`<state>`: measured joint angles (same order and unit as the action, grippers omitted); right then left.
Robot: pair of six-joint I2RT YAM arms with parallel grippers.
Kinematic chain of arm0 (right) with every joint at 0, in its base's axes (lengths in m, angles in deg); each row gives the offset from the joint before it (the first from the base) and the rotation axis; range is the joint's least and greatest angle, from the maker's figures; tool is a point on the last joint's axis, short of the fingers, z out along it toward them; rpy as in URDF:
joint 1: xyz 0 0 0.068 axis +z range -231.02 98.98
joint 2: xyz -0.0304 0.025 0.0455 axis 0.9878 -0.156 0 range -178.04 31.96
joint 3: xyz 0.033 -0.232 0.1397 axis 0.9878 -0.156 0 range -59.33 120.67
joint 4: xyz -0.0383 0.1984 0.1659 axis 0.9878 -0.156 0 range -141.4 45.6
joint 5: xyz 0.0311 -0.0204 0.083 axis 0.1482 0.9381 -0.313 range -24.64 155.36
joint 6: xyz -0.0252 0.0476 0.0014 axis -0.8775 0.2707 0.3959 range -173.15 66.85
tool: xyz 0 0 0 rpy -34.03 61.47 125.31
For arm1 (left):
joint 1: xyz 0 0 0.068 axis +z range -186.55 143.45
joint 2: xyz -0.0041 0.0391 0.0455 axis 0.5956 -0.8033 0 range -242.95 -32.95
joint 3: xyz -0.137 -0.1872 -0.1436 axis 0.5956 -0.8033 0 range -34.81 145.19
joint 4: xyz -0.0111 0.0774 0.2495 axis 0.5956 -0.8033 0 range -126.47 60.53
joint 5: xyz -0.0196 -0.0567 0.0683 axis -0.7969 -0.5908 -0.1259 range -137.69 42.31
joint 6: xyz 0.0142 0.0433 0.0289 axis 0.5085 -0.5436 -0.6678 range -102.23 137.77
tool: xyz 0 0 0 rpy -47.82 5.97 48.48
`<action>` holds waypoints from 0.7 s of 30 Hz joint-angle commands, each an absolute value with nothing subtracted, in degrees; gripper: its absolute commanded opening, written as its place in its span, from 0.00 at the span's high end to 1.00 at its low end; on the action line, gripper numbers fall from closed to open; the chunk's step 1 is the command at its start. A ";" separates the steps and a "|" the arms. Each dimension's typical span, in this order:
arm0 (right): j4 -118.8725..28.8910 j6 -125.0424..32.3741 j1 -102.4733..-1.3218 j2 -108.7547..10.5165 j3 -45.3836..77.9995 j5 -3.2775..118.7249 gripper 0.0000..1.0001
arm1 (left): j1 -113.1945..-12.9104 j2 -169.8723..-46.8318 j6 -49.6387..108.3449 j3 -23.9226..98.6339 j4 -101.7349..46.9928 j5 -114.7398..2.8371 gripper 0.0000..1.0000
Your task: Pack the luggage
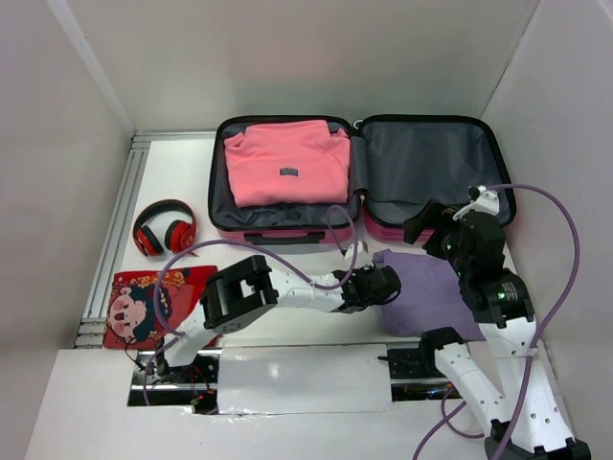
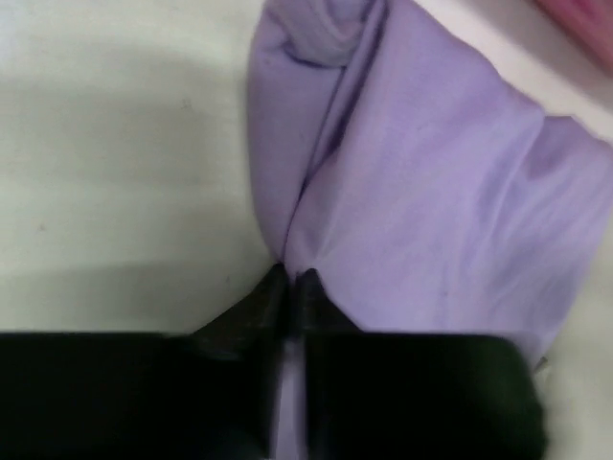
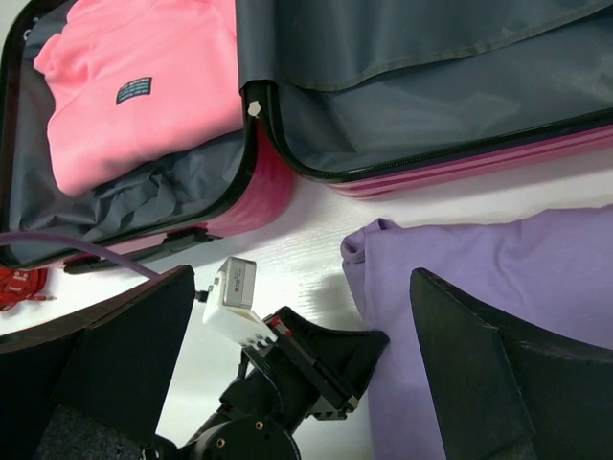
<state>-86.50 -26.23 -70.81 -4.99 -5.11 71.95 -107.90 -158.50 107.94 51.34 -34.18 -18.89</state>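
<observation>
Left gripper [image 2: 292, 280] outstretched low, jaws pinching folded lilac fabric garment [image 2: 431, 211] between them; right gripper [image 1: 433, 228] raised, jaws wide.

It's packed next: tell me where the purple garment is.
Top view, right of centre: the purple garment lies on the table before the right half of the open suitcase, its edge pinched in the left fingers.
</observation>
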 commanded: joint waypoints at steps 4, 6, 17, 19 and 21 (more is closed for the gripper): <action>-88.08 -26.79 -71.09 -4.69 -4.38 73.54 0.00 | -108.10 -159.96 103.57 47.28 -45.38 -17.98 1.00; -88.08 -26.17 -71.09 -4.69 -6.23 72.05 0.00 | -108.10 -157.85 102.60 44.21 -46.00 -16.50 1.00; -78.23 -21.86 -71.09 -5.83 -20.13 55.70 0.00 | -102.73 -135.08 96.61 14.95 -45.91 -17.10 1.00; -77.36 -21.86 -71.09 -7.14 -22.76 55.08 0.00 | -101.16 -130.43 94.08 11.96 -45.38 -17.72 1.00; -76.74 -21.86 -70.57 -7.76 -23.99 55.69 0.00 | -100.63 -127.53 92.49 8.09 -44.60 -18.33 1.00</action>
<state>-82.33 -22.71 -70.78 -7.06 -22.84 58.01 -101.48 -128.91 98.74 13.61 -36.68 -17.39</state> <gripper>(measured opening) 0.997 0.060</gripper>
